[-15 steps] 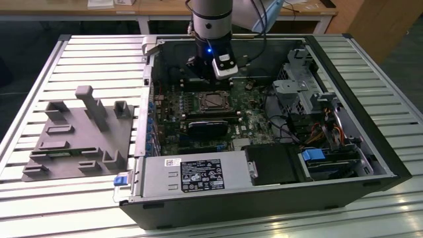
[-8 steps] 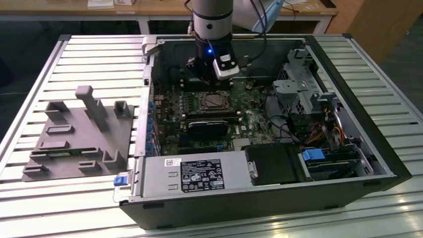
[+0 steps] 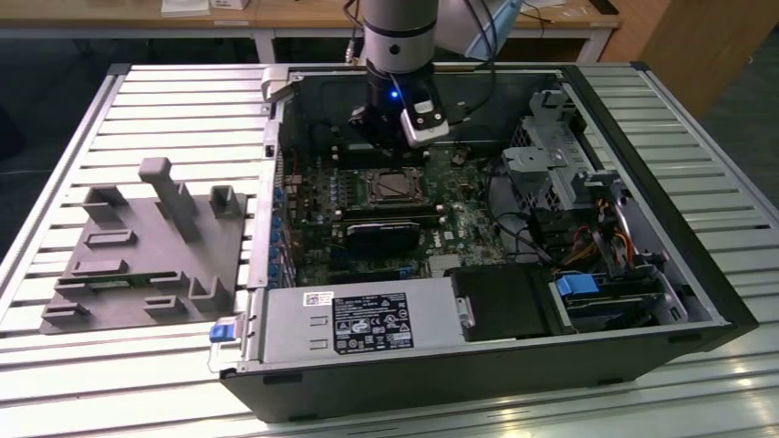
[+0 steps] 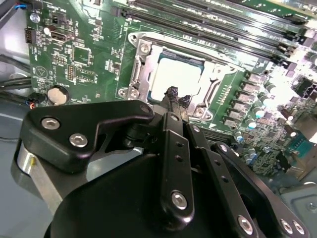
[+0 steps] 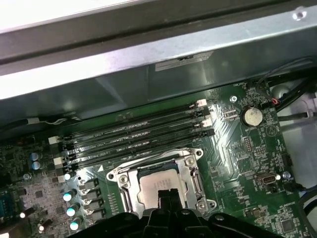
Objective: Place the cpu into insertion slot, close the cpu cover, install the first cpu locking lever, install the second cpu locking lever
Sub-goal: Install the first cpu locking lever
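Silver-grey cpu (image 4: 179, 75) sat in the insertion slot (image 4: 140, 84), cover (image 4: 214, 84) down — gripper (image 4: 174, 97) hovered just above, closed and empty.

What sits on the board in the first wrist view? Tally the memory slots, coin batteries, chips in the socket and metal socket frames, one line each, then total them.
memory slots: 4
coin battery: 1
chip: 1
metal frame: 1
Total: 7
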You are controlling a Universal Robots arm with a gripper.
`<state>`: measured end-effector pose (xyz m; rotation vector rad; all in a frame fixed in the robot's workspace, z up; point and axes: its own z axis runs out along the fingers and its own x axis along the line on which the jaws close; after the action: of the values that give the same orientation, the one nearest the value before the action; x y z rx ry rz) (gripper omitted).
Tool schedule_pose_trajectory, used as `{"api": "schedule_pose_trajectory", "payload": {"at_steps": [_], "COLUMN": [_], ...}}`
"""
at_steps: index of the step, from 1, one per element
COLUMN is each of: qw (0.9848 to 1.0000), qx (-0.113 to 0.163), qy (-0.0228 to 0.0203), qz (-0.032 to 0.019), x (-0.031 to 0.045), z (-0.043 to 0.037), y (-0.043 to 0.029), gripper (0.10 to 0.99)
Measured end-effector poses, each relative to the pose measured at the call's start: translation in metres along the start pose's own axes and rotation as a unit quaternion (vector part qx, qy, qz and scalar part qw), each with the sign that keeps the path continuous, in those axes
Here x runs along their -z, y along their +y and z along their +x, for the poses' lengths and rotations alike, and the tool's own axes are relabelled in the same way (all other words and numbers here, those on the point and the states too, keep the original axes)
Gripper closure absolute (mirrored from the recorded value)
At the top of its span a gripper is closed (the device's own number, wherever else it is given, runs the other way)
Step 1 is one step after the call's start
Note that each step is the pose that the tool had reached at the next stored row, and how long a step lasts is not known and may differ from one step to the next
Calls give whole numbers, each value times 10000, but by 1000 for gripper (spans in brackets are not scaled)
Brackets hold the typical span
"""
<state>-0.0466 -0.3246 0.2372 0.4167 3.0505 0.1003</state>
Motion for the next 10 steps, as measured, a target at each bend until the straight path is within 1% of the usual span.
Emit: {"api": "schedule_pose_trajectory", "payload": {"at_steps": [2, 5, 10], "qw": [10000, 10000, 10000], "qx": [1, 4, 5], "qy": [1, 1, 0], "qz": [2, 1, 1], "x": [1, 2, 2], "z": [-1, -9, -10], "y": [-2, -32, -35], "gripper": [984, 984, 984]}}
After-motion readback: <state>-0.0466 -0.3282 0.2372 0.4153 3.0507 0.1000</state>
